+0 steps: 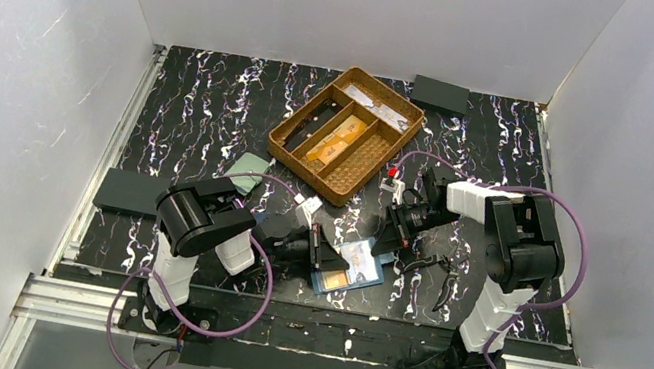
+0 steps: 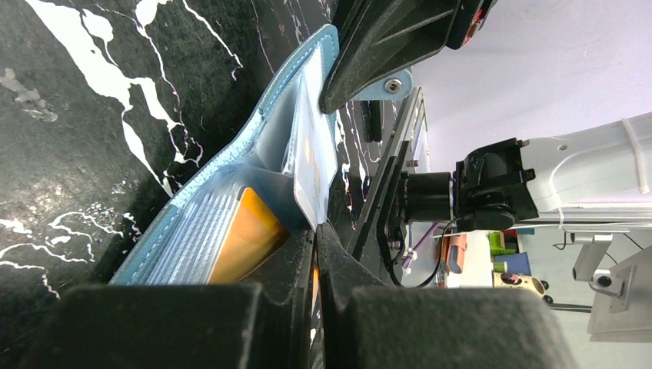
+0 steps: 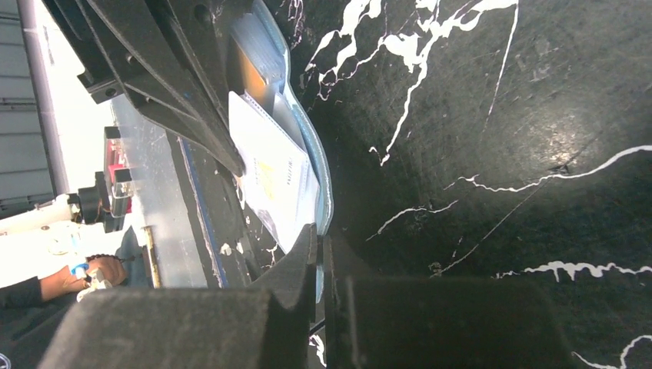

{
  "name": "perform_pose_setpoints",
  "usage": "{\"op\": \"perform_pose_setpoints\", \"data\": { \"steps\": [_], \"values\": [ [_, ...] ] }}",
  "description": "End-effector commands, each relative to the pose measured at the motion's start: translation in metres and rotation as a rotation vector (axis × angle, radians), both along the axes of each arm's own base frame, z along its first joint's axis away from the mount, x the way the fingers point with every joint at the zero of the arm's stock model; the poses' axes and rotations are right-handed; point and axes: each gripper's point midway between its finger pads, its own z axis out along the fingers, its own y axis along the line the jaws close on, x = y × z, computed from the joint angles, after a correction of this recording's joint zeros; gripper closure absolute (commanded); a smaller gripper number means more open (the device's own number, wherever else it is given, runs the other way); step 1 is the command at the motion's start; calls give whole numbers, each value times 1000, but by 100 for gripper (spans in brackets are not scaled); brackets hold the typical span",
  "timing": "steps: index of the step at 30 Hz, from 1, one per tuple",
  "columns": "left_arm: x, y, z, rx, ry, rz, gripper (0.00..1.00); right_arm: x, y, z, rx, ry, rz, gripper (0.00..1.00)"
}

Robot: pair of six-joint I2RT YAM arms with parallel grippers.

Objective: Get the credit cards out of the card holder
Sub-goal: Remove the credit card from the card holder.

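The light blue card holder lies open on the black marbled table between the two arms. An orange credit card shows in its near half. My left gripper is shut on the edge of the holder's white printed leaf; orange shows between the fingers. My right gripper is shut on the far edge of the holder. A white printed panel and the orange card show there, below the left gripper's black fingers.
A wicker tray with compartments holding orange cards stands behind the holder. A dark navy wallet lies at the back right, a pale green wallet behind the left arm, a flat black item at the left edge.
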Motion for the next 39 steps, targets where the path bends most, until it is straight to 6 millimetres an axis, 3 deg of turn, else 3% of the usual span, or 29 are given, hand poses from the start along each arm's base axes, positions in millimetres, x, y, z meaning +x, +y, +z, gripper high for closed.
{"op": "perform_pose_setpoints", "data": {
  "steps": [1,17,26,30,39],
  "values": [
    [-2,7,-8,28,14,0,100,9,-3,-7,-51,-23,-7,99],
    [-4,30,-19,49,110,29,100,25,-20,-13,-95,-38,-90,99],
    [-6,46,-17,51,123,44,100,27,-22,-13,-103,-39,-95,99],
    [-7,51,-6,37,95,44,100,28,-23,-11,-110,-54,-94,99],
    [-16,65,19,56,15,43,100,33,-28,2,-121,-158,-86,70]
  ]
}}
